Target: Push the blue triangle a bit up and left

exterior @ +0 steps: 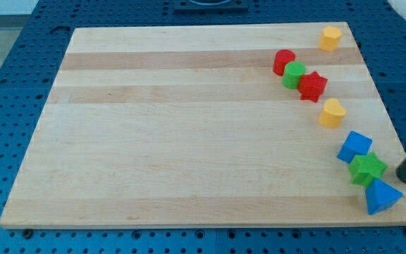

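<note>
no text, label, brand, number or sign can be read anywhere in the camera view: not on the wooden board (189, 127), not on the coloured blocks, and not on the blue perforated table (5, 106) around it.

Bright, even overhead light falls across the pale tabletop (189, 127); shadows under the blocks are short and soft; no harsh glare; focus is slightly soft throughout; the board's edges lean inward toward the view's top.
</note>
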Motion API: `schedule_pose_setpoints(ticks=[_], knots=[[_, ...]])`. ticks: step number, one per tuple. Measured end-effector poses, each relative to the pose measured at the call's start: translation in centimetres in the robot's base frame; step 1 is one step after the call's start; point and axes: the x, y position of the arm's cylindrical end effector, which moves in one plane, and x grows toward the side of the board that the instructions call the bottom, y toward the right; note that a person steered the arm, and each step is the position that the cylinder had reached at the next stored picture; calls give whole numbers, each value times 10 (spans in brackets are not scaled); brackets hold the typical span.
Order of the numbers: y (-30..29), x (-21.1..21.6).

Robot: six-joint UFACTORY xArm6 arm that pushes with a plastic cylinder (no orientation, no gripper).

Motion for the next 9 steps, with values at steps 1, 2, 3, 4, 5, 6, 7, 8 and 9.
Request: schedule_pose_setpoints(ticks=[1,2,3,4,5,6,7,8,9], knots=[[0,0],[6,36],[6,40],[3,51],[-13,52],[-31,51],[-56,36],[-82,16],[-110,0]])
